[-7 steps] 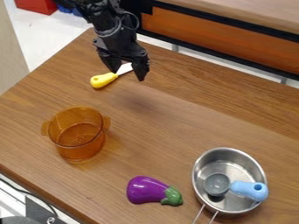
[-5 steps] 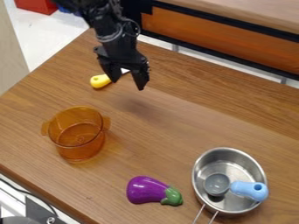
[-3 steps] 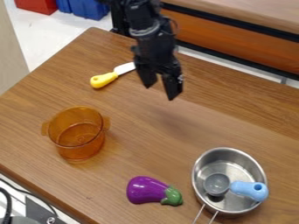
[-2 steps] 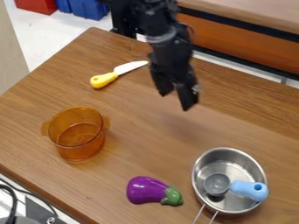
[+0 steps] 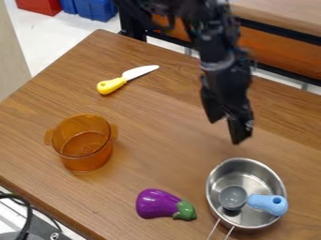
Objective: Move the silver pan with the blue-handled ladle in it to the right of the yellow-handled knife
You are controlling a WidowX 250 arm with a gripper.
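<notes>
The black gripper (image 5: pixel 224 132) hangs above the table, just behind the steel pan (image 5: pixel 240 165), with its fingers apart and nothing between them. In the pan lies a scoop with a grey bowl (image 5: pixel 233 197) and a light blue handle (image 5: pixel 268 203) that rests over the right rim. Left of the pan, a purple toy eggplant (image 5: pixel 158 203) with a green end lies on the table. A clear orange pot (image 5: pixel 86 143) with two side handles stands at the left. Behind it lies a knife with a yellow handle (image 5: pixel 111 86), its blade pointing up and right.
The wooden table (image 5: pixel 156 154) has its left corner edge near the top and a front edge at lower left. Black cables (image 5: pixel 27 216) run beside the front edge. Beyond the back edge stands a wooden unit with a black frame. Red and blue bins (image 5: pixel 95 9) sit at the top left.
From above the knife, the gripper has moved right and toward the camera, up to the pan. The whole knife blade is now uncovered. The objects on the table have kept their places.
</notes>
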